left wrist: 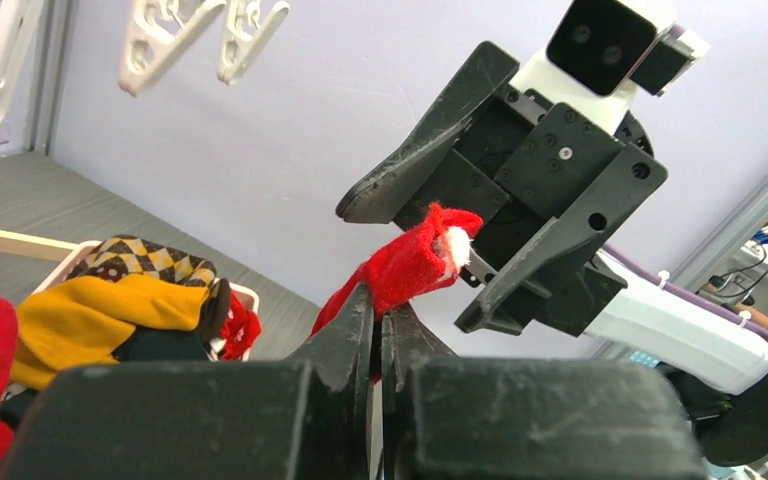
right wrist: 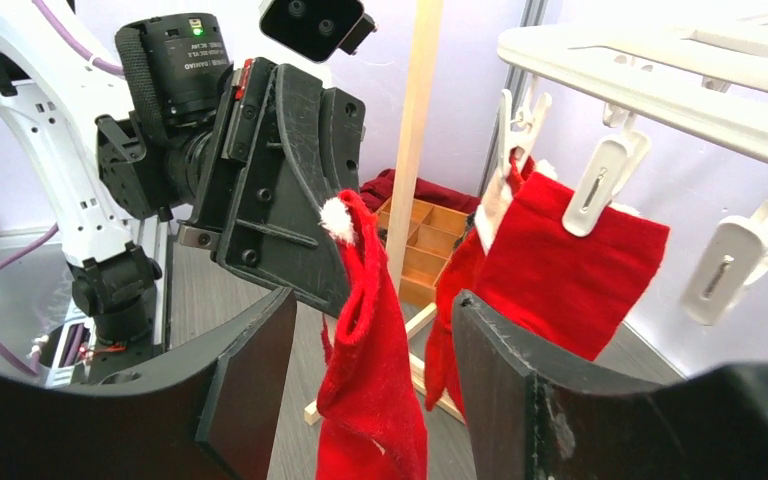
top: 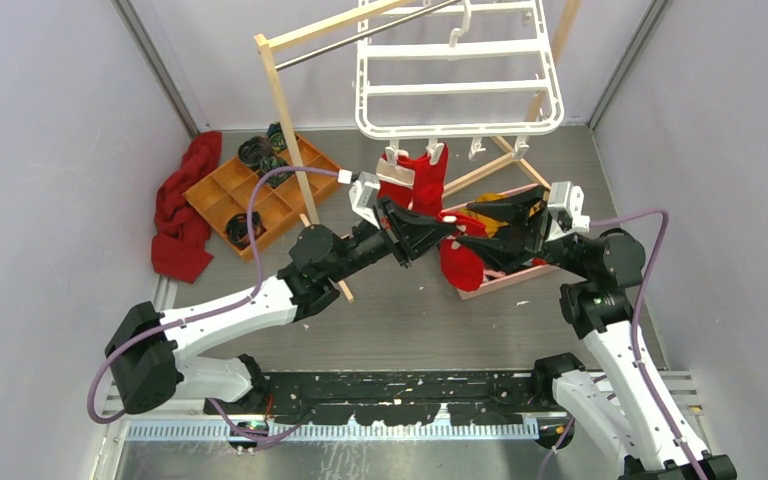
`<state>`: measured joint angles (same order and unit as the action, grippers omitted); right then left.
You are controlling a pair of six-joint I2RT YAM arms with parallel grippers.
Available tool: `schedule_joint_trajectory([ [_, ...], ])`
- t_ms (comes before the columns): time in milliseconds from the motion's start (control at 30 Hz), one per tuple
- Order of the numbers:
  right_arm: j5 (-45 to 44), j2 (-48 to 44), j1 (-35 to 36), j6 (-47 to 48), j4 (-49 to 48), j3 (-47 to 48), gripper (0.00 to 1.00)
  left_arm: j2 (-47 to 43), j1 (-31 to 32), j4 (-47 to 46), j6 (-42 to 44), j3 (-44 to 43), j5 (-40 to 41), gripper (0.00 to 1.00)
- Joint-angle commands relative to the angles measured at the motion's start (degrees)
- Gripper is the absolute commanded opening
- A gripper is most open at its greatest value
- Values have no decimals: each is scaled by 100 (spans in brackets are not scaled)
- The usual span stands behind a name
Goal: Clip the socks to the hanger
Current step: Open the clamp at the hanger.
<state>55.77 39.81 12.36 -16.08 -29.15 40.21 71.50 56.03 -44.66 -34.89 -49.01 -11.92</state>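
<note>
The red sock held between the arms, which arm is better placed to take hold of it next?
Right. The right gripper is open and straddles the sock, ready to close, while the left gripper is shut on it.

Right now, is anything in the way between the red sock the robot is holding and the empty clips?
A finger of the right pincer is. The left pincer pinches the sock, and that finger shows between it and the empty clips on the hanger. The right pincer is open, a finger on each side of the sock.
</note>
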Motion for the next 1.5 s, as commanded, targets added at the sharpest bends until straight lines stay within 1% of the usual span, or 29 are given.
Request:
schedule_joint_trajectory([
  [0,-184,36,37,-140,-475,269,64,42,13,-882,-379,-293,149,0],
  [233,-513,34,37,-234,-590,362,64,177,9,-1344,-734,-299,309,0],
  [400,-696,44,37,-391,-769,518,60,313,13,-1649,-941,-343,365,0],
  [467,-707,50,37,-426,-809,567,56,343,13,-1691,-985,-360,381,0],
  [567,-660,66,38,-459,-846,593,44,376,11,-1796,-1055,-381,400,0],
  [600,-637,62,34,-458,-847,586,41,384,13,-1834,-1073,-381,406,0],
  [700,-618,46,33,-456,-839,555,42,377,13,-1870,-1122,-404,415,0],
  [800,-628,30,38,-415,-795,532,49,388,13,-1923,-1173,-431,412,0],
  [967,-690,52,36,-405,-859,553,48,466,13,-2008,-1288,-500,370,0],
  [1033,-730,77,36,-413,-924,571,44,490,13,-2032,-1328,-520,360,0],
  [1200,-756,131,38,-462,-1056,614,28,543,13,-2042,-1352,-547,349,0],
  [1333,-736,141,36,-474,-1084,651,19,604,11,-2046,-1362,-579,347,0],
  [1433,-691,128,38,-491,-1073,645,4,659,13,-2042,-1362,-612,342,0],
  [1467,-689,121,38,-500,-1049,636,2,663,13,-2019,-1351,-621,348,0],
])
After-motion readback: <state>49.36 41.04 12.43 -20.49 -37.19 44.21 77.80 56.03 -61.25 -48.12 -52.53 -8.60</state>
